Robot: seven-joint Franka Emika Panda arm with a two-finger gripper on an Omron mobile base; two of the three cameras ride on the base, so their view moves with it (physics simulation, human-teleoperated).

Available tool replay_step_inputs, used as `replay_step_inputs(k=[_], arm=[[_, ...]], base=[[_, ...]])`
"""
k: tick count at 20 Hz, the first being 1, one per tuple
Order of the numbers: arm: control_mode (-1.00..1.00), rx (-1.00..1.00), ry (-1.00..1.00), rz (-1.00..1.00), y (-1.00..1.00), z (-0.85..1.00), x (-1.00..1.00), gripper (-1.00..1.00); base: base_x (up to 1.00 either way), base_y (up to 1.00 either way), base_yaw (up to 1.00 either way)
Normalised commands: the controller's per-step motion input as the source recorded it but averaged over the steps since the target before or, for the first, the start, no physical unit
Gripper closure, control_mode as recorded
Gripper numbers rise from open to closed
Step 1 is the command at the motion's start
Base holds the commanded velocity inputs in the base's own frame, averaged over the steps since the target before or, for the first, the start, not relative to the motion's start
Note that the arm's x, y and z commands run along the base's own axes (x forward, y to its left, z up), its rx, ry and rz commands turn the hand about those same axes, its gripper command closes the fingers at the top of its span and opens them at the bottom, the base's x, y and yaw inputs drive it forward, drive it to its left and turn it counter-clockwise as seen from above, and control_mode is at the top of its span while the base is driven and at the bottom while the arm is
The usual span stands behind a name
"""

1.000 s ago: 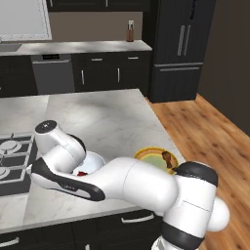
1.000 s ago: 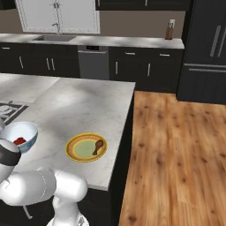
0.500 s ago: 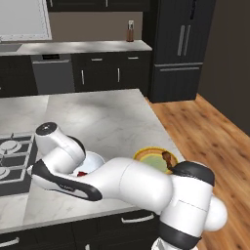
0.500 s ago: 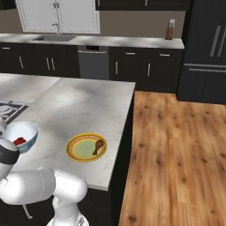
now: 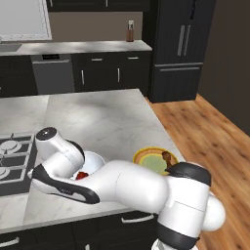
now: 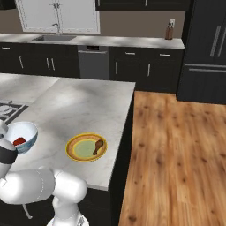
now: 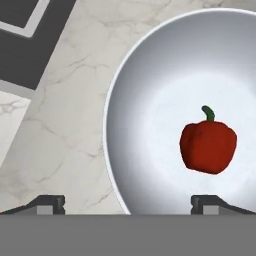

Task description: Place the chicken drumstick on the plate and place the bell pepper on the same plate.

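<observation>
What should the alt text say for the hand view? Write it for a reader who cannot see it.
A red bell pepper with a green stem lies inside a white bowl on a marble counter, seen from above. The open gripper hovers over the bowl's near rim, and a dark cooktop corner shows at the upper left.

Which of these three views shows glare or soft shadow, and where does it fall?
Hand view: a pale glare patch lies on the bowl floor beside the pepper, whose skin carries a dull sheen. Right base view: soft grey shadows mottle the counter; the plate and drumstick look sharp. Left base view: the arm hides much of the bowl; the wood floor shows faint sheen.
</observation>
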Motion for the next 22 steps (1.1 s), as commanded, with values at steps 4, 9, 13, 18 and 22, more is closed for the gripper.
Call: replay_step_inputs(k=[4,9,13,18,22], arm=[[-1.0,0.0,0.0,0.0,0.0,-0.14,0.03,-1.0],[-1.0,0.0,0.0,0.0,0.0,-0.13,0.02,-1.0],[-1.0,0.0,0.0,0.0,0.0,-0.14,0.0,-1.0],[-1.0,0.0,0.0,0.0,0.0,-0.12,0.0,-1.0],[-1.0,0.0,0.0,0.0,0.0,-0.1,0.0,-1.0]], base=[[0.0,0.0,0.0],[0.0,0.0,0.0],[0.0,0.0,0.0],[0.0,0.0,0.0],[0.0,0.0,0.0]])
